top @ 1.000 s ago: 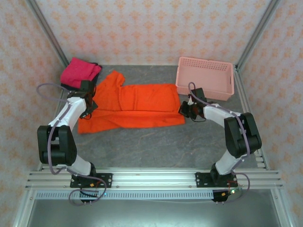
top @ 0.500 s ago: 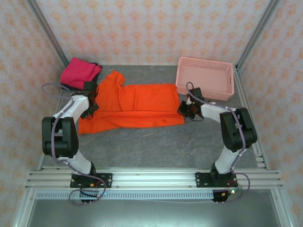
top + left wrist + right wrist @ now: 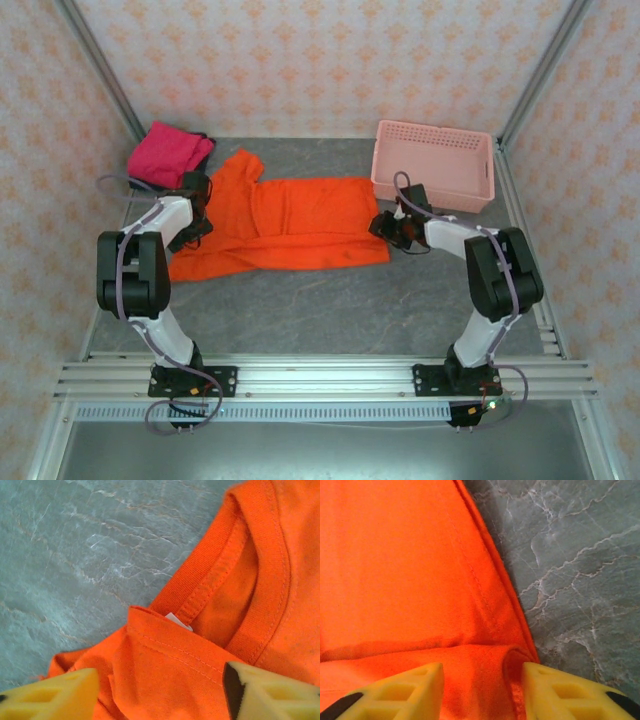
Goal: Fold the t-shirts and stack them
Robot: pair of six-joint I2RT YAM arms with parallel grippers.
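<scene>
The orange t-shirt (image 3: 290, 225) lies spread and folded lengthwise on the grey table, collar end to the left. My left gripper (image 3: 195, 215) hovers at that end. In the left wrist view it (image 3: 160, 680) is open, with the collar (image 3: 240, 595) and a folded hem just ahead of its fingers. My right gripper (image 3: 383, 225) is at the shirt's right edge. There it (image 3: 482, 680) stands open, a loose fold of orange cloth (image 3: 420, 580) lying between its fingers. The magenta t-shirt (image 3: 170, 152) lies folded at the back left, with a dark cloth edge (image 3: 204, 138) showing under it.
A pink lattice basket (image 3: 432, 190) stands at the back right, just behind my right arm. Bare grey table (image 3: 330, 310) stretches in front of the orange shirt. Metal frame posts and patterned walls close in the sides and back.
Both grippers have opened and let go of the orange cloth they were shut on. The left arm has moved slightly down and right; the shirt lies much as before.
</scene>
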